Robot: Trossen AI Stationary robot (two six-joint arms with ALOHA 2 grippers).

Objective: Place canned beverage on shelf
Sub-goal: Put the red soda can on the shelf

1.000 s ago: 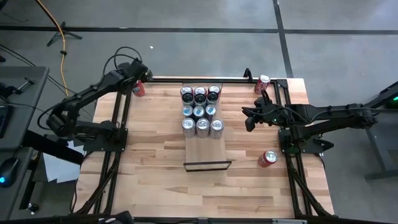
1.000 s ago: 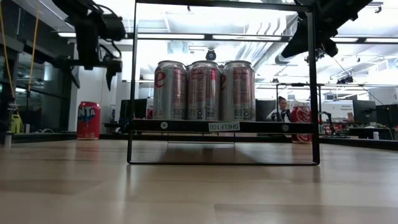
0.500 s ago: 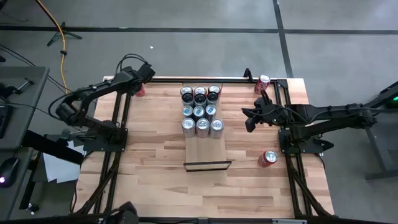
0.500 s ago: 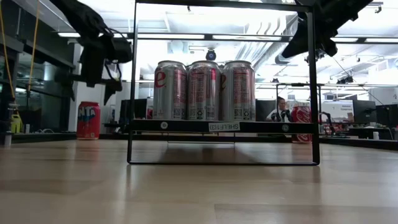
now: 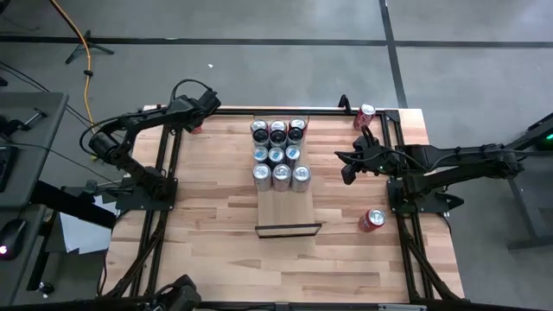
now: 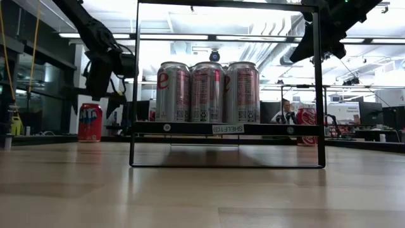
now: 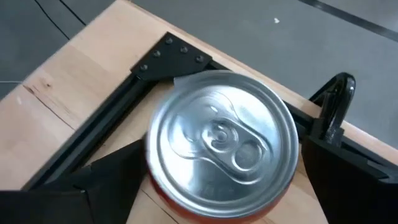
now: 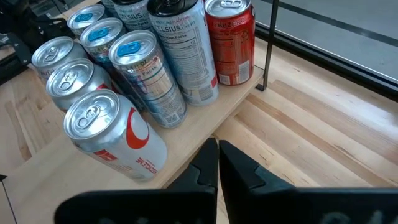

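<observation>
Overhead, the left gripper [image 5: 197, 119] hangs above a red can [image 7: 221, 146] at the far-left corner of the table [image 5: 216, 207], its fingers [image 7: 102, 180] spread wide to either side of the silver lid, apparently lined up for a straight drop onto the can's sides. Nothing is pinched yet. That can stands upright, long axis vertical, its pull-tab top facing the wrist camera, just inside the black corner bracket [image 7: 168, 53]. It sits well apart from the shelf [image 5: 288, 212], where 12 cans [image 5: 277, 154] fill the far end in 4 rows of 3, leaving the near end of the board bare, probably the room meant for newcomers. To the shelf's right the right gripper [image 5: 346, 167] waits with fingers pressed together, holding nothing. 2 more red cans remain on the right: 1 at the far corner [image 5: 365, 117], 1 nearer the front [image 5: 372, 219].
</observation>
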